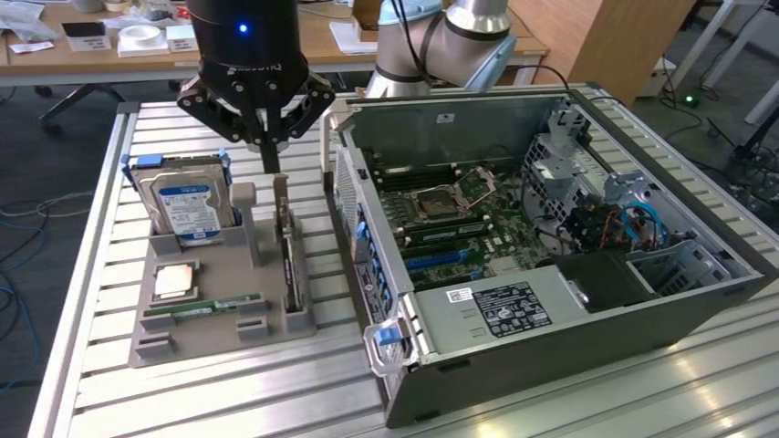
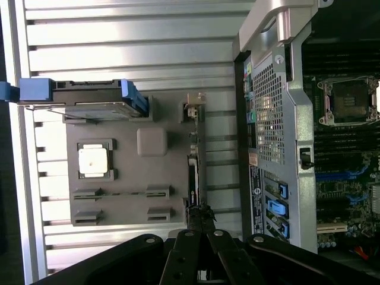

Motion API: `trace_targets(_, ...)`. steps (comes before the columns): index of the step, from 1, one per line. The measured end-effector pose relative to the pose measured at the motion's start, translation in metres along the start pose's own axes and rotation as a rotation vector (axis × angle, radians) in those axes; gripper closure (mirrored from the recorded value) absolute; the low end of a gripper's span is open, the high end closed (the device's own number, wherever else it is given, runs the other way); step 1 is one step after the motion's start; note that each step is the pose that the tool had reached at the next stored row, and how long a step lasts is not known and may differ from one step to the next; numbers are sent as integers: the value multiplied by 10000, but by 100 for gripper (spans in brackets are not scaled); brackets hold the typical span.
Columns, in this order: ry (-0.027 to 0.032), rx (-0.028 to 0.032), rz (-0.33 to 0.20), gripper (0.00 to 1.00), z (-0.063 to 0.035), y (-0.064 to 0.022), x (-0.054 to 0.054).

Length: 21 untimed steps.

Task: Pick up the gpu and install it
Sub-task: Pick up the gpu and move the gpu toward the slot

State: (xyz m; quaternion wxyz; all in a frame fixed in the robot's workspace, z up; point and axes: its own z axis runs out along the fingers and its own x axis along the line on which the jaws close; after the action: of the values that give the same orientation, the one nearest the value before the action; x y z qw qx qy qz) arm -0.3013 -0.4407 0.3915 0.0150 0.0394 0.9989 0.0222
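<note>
A workroom with wooden desks point(image 1: 73, 57) along the back lies behind a slatted metal counter point(image 1: 182, 401). On the counter sits a grey tray point(image 1: 207, 339), and just beside it, on the exterior view's right, stands an open computer case point(image 1: 548, 319) with its motherboard point(image 1: 451, 228) exposed.

The tray carries a silver, blue-labelled hard drive point(image 1: 189, 205) standing in a slot, a processor chip point(image 1: 177, 281) lying flat, and a narrow green RAM stick point(image 1: 201, 308) lying in its groove. The gpu point(image 1: 288, 265) stands on its long edge in the slot along the side of the tray nearest the case, fully seated there.

The arm hangs over the tray with the hand point(image 1: 270, 167) pointing straight down. Its two fingers are drawn tightly together, and their tips hang above the upper edge of the gpu near one end, holding nothing. From the wrist view the card point(image 2: 192, 178) is seen edge-on, running towards the closed hand point(image 2: 199, 217), with the tray point(image 2: 127, 190) beyond it
</note>
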Motion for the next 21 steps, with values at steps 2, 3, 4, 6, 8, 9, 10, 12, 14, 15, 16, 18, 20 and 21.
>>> trace_targets(2,0,-1,0,89,0,0,0)
trace_targets(3,0,0,0,89,0,0,0)
trace_targets(4,0,0,0,89,0,0,0)
trace_targets(6,0,0,0,89,0,0,0)
trace_targets(8,0,0,0,89,0,0,0)
trace_targets(9,0,0,0,89,0,0,0)
trace_targets(10,0,0,0,83,0,0,0)
trace_targets(12,0,0,0,76,0,0,0)
trace_targets(14,0,0,0,71,0,0,0)
trace_targets(15,0,0,0,65,0,0,0)
trace_targets(16,0,0,0,65,0,0,0)
trace_targets(18,0,0,0,58,0,0,0)
trace_targets(20,0,0,0,58,0,0,0)
trace_targets(21,0,0,-1,58,0,0,0)
